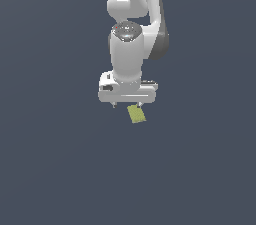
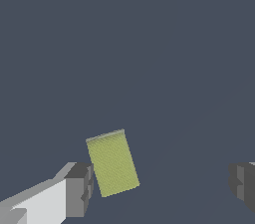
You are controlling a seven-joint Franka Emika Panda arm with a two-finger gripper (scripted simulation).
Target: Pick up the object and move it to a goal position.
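Pincer [image 2: 159,188] wide apart, nothing held; in the wrist view the block [image 2: 112,163] sits just beside one finger [image 2: 79,188] and well apart from the other, skewed to the finger line. Exterior view: block [image 1: 136,114] lies flat on the table [image 1: 50,169] just under the pincer [image 1: 127,105], toward that view's right. To grasp well, probably shift so the block sits midway between the fingers, turn the wrist to square with its long sides, then descend and close.
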